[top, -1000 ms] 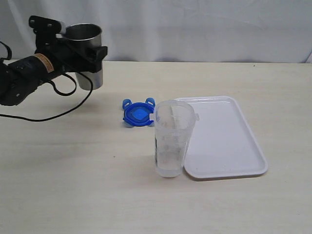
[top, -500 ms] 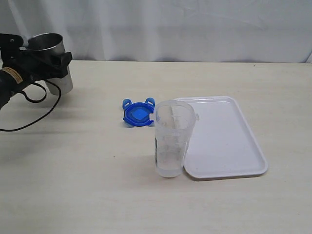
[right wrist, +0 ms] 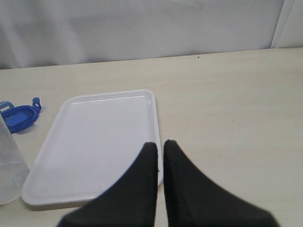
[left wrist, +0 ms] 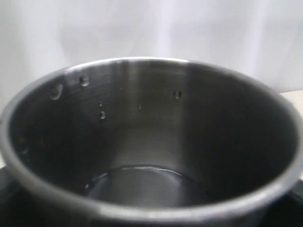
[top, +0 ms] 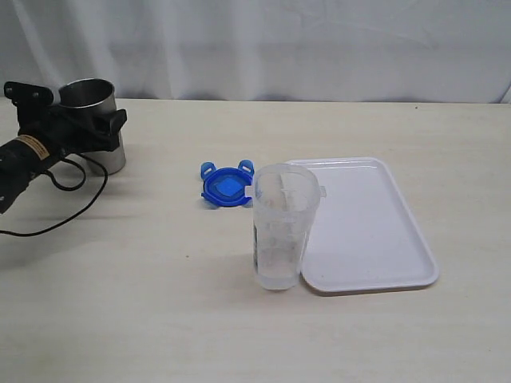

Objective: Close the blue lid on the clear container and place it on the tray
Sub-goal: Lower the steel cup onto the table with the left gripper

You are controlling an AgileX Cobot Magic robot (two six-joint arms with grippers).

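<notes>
The clear container [top: 281, 231] stands upright and uncovered at the near-left corner of the white tray [top: 375, 231]. The blue lid [top: 227, 187] lies flat on the table just behind and left of it. At the far left my left gripper [top: 104, 129] is shut around a steel cup [top: 89, 112], which it holds upright low over or on the table. The cup's wet inside [left wrist: 142, 142] fills the left wrist view. My right gripper [right wrist: 160, 144] is shut on nothing, off the tray's [right wrist: 94, 137] near side. That view also catches the lid [right wrist: 19, 116] and the container's side [right wrist: 9, 165].
A black cable [top: 76, 203] trails from the left arm across the table's left part. A white curtain backs the table. The right arm is outside the exterior view.
My left gripper carried the steel cup from a raised spot to the far left, then lowered it. Container, lid and tray have not moved.
</notes>
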